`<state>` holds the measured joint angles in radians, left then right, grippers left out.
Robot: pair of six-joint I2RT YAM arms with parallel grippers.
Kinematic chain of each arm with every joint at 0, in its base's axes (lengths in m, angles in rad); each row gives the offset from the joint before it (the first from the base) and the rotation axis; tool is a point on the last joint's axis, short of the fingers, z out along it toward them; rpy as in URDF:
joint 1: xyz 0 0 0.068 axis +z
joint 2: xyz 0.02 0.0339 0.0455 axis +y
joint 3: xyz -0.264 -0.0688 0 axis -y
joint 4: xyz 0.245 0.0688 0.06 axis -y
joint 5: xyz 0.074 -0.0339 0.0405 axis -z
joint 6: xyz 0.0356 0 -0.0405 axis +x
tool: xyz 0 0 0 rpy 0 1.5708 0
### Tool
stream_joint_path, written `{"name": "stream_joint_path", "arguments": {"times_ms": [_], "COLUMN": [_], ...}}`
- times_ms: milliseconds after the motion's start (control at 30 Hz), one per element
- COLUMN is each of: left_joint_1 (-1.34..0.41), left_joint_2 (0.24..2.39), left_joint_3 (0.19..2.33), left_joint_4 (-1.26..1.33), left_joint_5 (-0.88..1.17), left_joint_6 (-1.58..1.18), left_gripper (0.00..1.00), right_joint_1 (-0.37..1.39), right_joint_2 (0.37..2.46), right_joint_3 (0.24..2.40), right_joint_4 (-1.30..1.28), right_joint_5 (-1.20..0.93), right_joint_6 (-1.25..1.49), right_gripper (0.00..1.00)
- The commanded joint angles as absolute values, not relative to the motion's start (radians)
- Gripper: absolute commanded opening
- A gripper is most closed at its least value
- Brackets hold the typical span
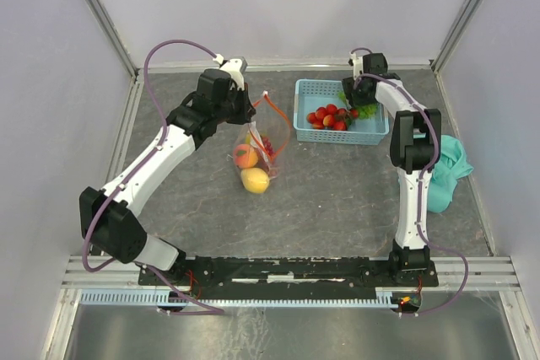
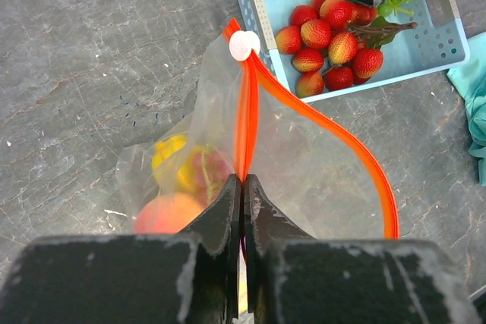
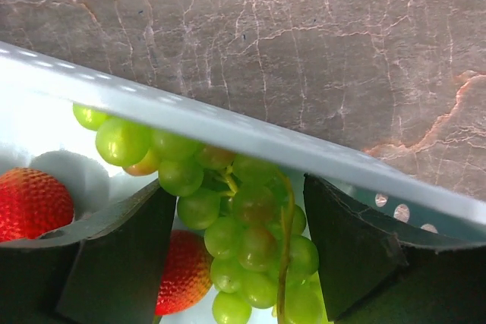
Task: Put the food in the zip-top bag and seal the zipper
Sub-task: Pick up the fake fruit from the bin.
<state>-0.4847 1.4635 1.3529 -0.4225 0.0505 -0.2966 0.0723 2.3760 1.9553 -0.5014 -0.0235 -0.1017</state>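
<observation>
The zip-top bag (image 1: 268, 142) hangs open over the table with a peach (image 1: 245, 156), a lemon (image 1: 255, 180) and other food inside. My left gripper (image 2: 243, 180) is shut on the red-orange zipper (image 2: 319, 123) at the bag's mouth, and the white slider (image 2: 244, 45) sits at the far end. My right gripper (image 3: 235, 187) is open inside the light-blue basket (image 3: 228, 130). Its fingers (image 3: 121, 256) stand on either side of a bunch of green grapes (image 3: 243, 233), with the grapes right up against the right-hand finger. Red strawberries (image 1: 327, 117) lie in the same basket.
The basket (image 1: 371, 135) stands at the back right, just right of the bag. A teal cloth (image 1: 445, 173) lies at the table's right edge beside the right arm. Grey walls close in the table on three sides.
</observation>
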Motion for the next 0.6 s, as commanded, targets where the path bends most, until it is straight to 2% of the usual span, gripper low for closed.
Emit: {"name": "stream_joint_path", "arguments": {"times_ms": [0,100,433,567], "left_joint_1": [-0.486,-0.487,-0.487,-0.487], "left_joint_2": [1.469,1.472,1.457,1.452], "left_joint_3": [1.400,1.398,1.397,1.395], "left_joint_4": [-0.408,-0.408,-0.409,-0.408], "left_joint_5": [0.046,0.050,0.051,0.052], "left_joint_6": [-0.248,-0.249,-0.245,-0.244], "left_gripper": [0.03,0.03,0.03,0.03], "right_joint_1": [0.069,0.069,0.070,0.069], "right_joint_2": [2.414,2.405,2.284,2.231], "right_joint_3": [2.020,2.004,1.937,1.925], "right_joint_4": [-0.571,-0.595,-0.579,-0.574], "right_joint_5": [-0.063,-0.083,-0.068,-0.063], "right_joint_6": [-0.077,-0.070,-0.061,-0.043], "right_gripper": [0.74,0.67,0.31,0.25]}}
